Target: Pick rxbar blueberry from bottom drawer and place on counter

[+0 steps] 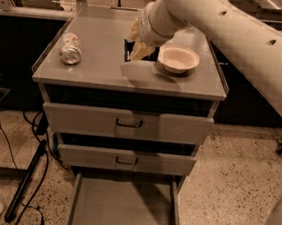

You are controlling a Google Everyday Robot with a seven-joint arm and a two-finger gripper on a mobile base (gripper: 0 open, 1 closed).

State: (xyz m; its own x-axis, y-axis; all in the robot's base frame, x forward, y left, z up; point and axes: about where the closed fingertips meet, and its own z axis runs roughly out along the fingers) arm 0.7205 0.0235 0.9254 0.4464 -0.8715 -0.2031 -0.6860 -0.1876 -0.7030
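1. Camera view looks down on a grey drawer cabinet, with a pale robot arm reaching in from the upper right.
2. At the arm's tip, the gripper hangs just above the counter, near its middle and toward the far side.
3. Its jaws are narrow, clamped on the rxbar blueberry, a small dark bar just above the countertop.
4. A cream bowl sits just right of the gripper.
5. A silver can lies on the counter's left side.
6. Below, the bottom drawer is pulled out, showing its grey floor.
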